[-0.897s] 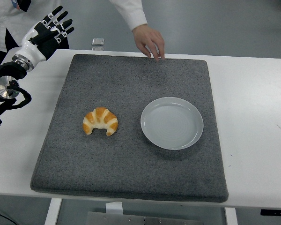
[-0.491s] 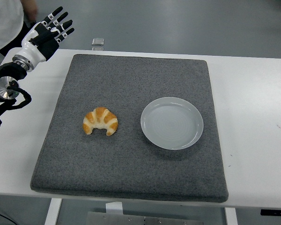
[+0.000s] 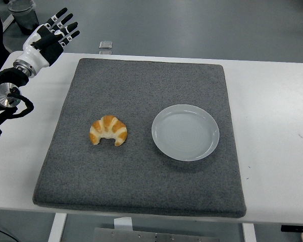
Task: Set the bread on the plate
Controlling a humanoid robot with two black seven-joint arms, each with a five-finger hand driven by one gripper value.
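A golden croissant (image 3: pixel 108 130) lies on the grey mat (image 3: pixel 141 171), left of centre. To its right, also on the mat, sits a pale round plate (image 3: pixel 185 132) with nothing on it. My left hand (image 3: pixel 54 33) is raised over the table's far left corner, well away from the croissant, its fingers spread and holding nothing. The right arm does not show.
A white table (image 3: pixel 272 111) carries the mat. A small metal clip (image 3: pixel 105 47) sits at the table's far edge. A dark bin (image 3: pixel 25 12) stands on the floor at the top left.
The person's hand that touched the mat's far edge has withdrawn, and the person has nearly left the picture. My left hand, the croissant and the plate have not moved.
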